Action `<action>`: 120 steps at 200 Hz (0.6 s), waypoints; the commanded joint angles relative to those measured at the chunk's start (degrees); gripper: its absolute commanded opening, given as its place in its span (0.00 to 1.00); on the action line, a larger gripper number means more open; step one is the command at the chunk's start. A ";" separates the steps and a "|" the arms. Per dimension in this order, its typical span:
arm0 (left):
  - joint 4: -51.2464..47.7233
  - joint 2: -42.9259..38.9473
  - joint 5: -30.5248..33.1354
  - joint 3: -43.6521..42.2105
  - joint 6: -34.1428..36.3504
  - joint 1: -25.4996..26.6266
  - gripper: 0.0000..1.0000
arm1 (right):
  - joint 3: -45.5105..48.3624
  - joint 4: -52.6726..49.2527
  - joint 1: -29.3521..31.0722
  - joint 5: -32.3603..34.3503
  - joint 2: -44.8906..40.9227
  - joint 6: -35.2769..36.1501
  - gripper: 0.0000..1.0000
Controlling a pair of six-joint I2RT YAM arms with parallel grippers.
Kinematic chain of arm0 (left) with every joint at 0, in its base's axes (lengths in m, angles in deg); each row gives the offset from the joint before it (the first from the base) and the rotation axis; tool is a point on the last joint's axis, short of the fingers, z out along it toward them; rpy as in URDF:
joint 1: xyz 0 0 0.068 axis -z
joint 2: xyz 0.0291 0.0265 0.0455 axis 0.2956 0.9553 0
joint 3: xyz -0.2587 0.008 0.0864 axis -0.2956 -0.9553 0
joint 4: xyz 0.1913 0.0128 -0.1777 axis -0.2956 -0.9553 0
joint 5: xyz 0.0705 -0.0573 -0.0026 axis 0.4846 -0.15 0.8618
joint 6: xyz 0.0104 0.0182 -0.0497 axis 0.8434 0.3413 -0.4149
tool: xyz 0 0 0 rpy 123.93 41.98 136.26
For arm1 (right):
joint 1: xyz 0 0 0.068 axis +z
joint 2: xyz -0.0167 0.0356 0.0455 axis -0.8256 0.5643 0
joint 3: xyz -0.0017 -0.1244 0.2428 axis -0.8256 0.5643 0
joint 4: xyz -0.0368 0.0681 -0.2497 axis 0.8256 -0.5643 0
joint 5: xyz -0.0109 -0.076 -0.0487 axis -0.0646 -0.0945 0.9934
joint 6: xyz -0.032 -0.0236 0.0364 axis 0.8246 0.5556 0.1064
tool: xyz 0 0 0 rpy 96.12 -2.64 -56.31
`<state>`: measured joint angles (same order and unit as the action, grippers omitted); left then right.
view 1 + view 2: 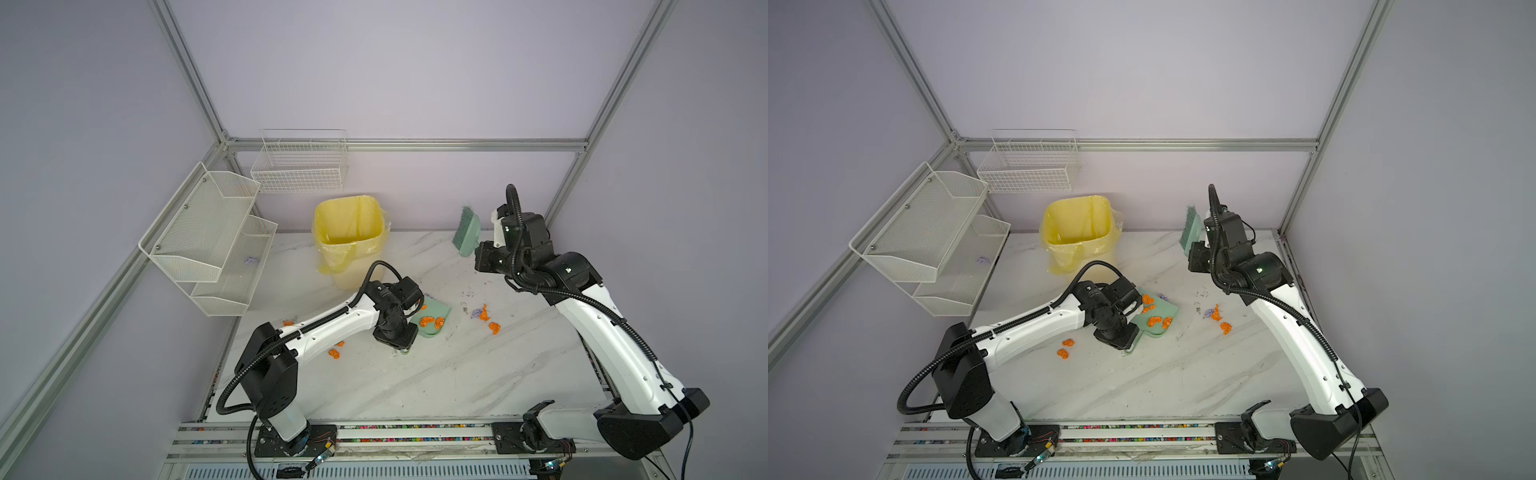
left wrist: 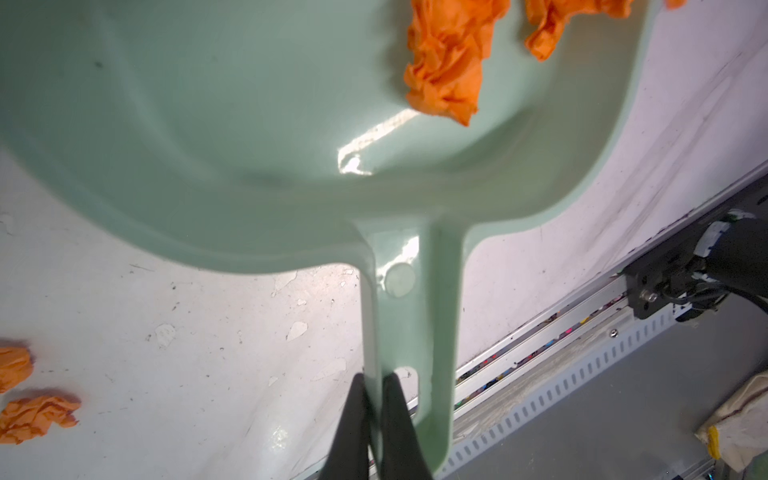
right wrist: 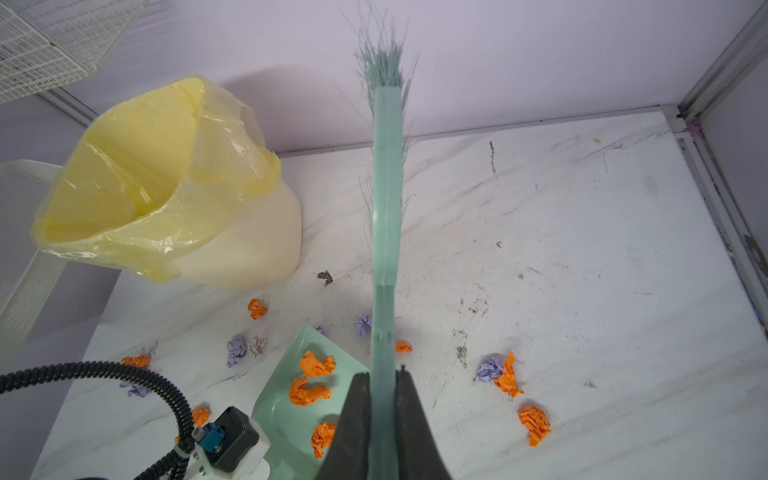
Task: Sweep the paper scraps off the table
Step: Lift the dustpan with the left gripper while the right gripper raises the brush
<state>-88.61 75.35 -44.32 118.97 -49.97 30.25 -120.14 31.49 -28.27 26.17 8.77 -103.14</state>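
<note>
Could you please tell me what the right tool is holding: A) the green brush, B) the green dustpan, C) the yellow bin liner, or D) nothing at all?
A: the right tool is shut on the handle of the green brush.

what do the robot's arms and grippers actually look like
The left arm and right arm have glossy white link shells with chunky black joint housings. A black corrugated cable conduit loops along each arm. The left gripper and right gripper have slim, dark, tapered fingers. A small green light glows on one of the right arm's black joints.
</note>
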 commanded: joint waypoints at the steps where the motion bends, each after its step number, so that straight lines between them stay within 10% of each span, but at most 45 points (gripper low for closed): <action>1: 2.51 -3.43 1.91 5.43 -2.16 -0.68 0.00 | 3.57 3.88 -2.12 -3.89 -1.46 1.85 0.00; 120: 1.45 -2.43 -4.70 16.60 -3.33 -10.35 0.00 | 13.46 8.89 -9.22 -11.12 -3.50 4.05 0.00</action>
<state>-87.43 73.87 -46.26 131.08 -51.91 20.22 -107.15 37.50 -37.04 16.97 6.43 -100.60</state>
